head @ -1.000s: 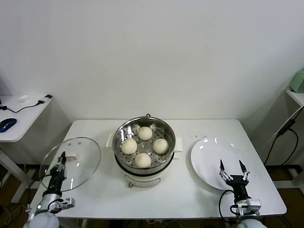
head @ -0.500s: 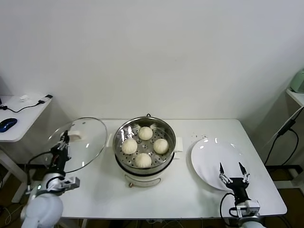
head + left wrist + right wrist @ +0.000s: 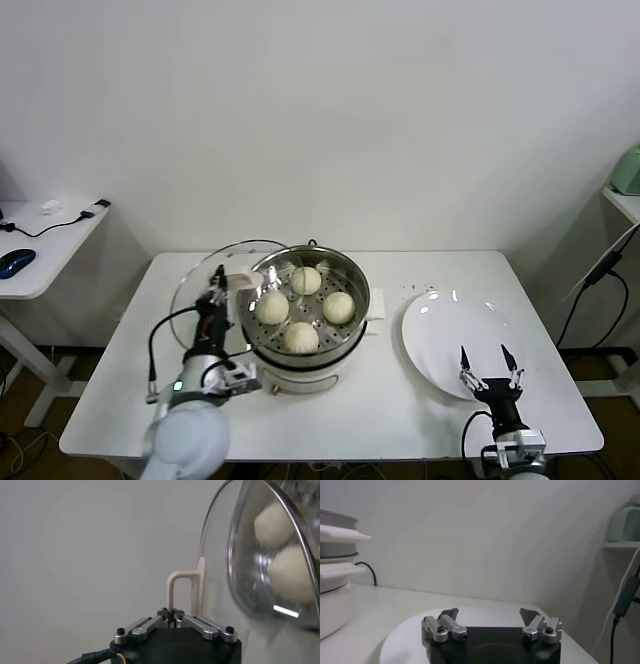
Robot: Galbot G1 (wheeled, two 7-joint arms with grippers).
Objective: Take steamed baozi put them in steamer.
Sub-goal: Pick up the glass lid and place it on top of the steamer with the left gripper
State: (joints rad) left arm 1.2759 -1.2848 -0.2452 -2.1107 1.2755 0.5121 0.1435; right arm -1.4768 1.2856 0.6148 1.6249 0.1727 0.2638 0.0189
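A plain white wall [image 3: 330,110] is seen filling the background behind a white table [image 3: 420,400]. A smaller white side table [image 3: 45,250] is standing left of it, carrying a blue mouse [image 3: 15,262]. A shelf [image 3: 625,200] is showing at the right edge.

Probably lab: bare white table [image 3: 420,400]

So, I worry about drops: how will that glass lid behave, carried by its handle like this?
The glass lid looks rigid and probably breakable, so a knock against the steamer rim could chip it. The left gripper pinches only its thin white handle, so the tilted lid may swing or twist. The smooth handle could also slip. The right gripper waits open over the plate.
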